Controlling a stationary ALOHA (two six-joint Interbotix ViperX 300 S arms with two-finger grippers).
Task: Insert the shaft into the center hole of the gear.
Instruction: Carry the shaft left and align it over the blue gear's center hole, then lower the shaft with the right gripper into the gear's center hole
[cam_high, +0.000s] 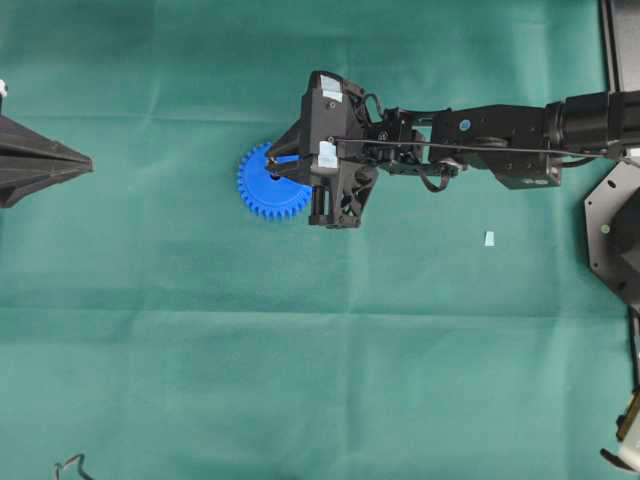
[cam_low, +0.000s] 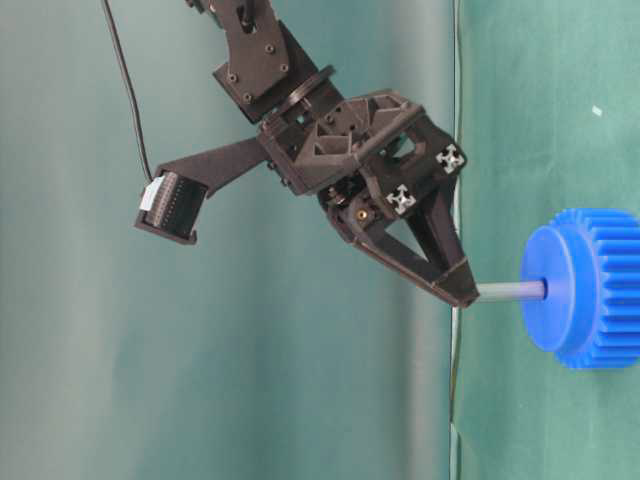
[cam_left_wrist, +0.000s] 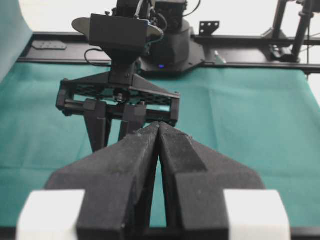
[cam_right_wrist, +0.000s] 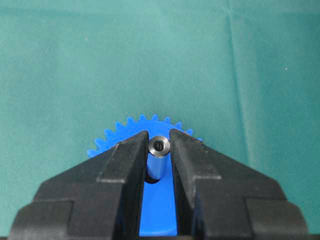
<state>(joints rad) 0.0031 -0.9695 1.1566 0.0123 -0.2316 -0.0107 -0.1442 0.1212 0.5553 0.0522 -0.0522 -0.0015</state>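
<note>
The shaft (cam_right_wrist: 158, 159) is pinched between the two fingers (cam_right_wrist: 125, 170) of my right pincer (cam_right_wrist: 158, 150), and its lower end sits right in the center hole (cam_right_wrist: 151, 177) of the gear (cam_right_wrist: 157, 210). From my right wrist view I'm looking straight down the shaft's ringed top end, with blue teeth fanning out behind it. In the table-level view the shaft (cam_low: 510, 291) runs from my pincer tip (cam_low: 462, 290) straight to the middle of the gear's (cam_low: 585, 290) flat face, square to it, so it's in the hole there; how deep, I can't tell. The gear lies flat on the green bench (cam_high: 300, 380), and from overhead it (cam_high: 262, 190) peeks out from under my right pincer (cam_high: 285, 170) on the left side.

My left pincer (cam_left_wrist: 159, 131) is fully closed on nothing, fingers pressed together, parked at the far left edge of the bench (cam_high: 40, 165), well apart from the gear. There's also a small pale scrap (cam_high: 489, 238) lying on the cloth off to the right, under my right arm's side.
</note>
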